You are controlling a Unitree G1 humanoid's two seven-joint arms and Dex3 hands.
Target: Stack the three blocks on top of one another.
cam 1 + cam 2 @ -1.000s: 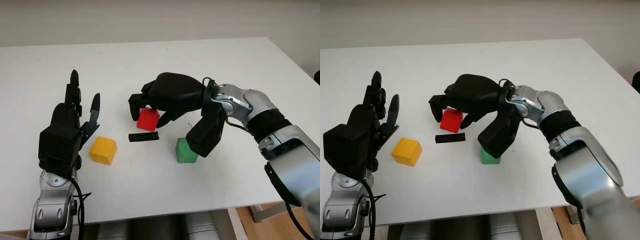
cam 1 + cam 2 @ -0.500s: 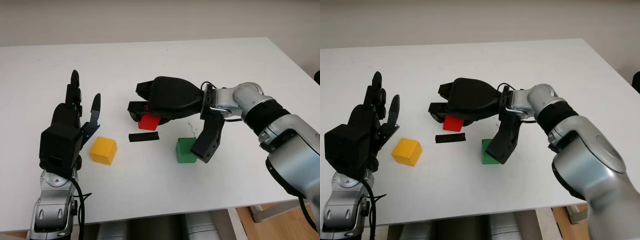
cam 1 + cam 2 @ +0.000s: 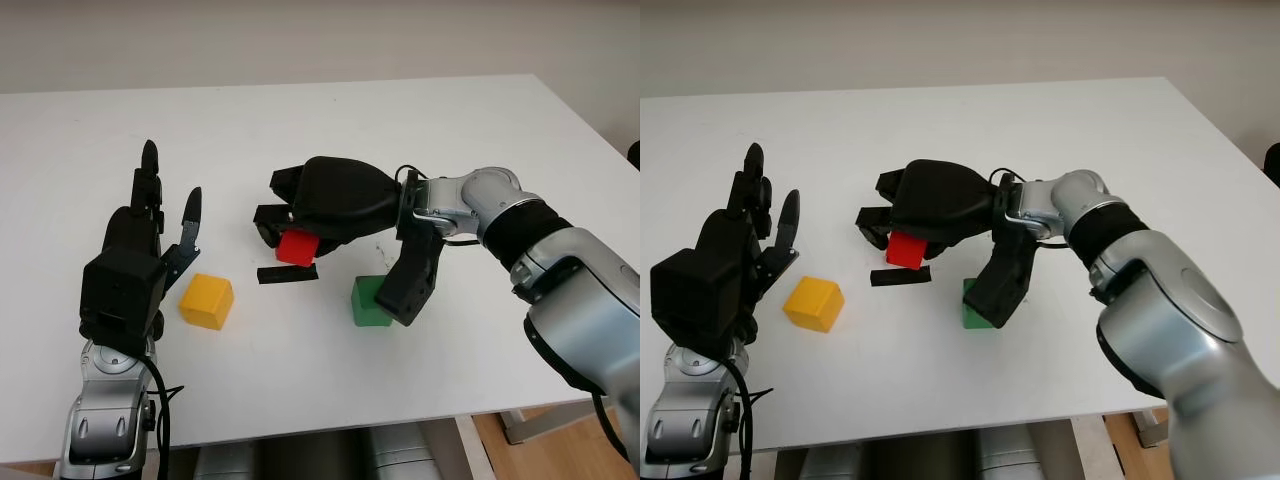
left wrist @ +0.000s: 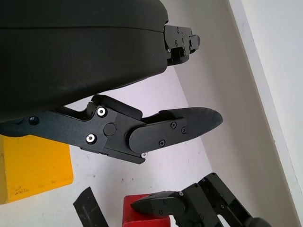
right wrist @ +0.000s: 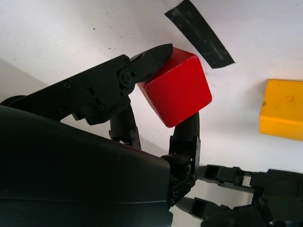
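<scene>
No text, label or number can be read anywhere.

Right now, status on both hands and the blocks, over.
Right hand shut on red block, above the black tape strip. Left hand open beside yellow block. Green block on the table, nothing stacked.

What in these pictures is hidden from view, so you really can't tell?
- Red block: eye views, the right hand covers its top and far side; whether it is off the table cannot be told.
- Green block: eye views, the right arm's wrist camera housing hides its right side.
- Yellow block: left wrist view, cut off by the picture's edge and the open left hand.
</scene>
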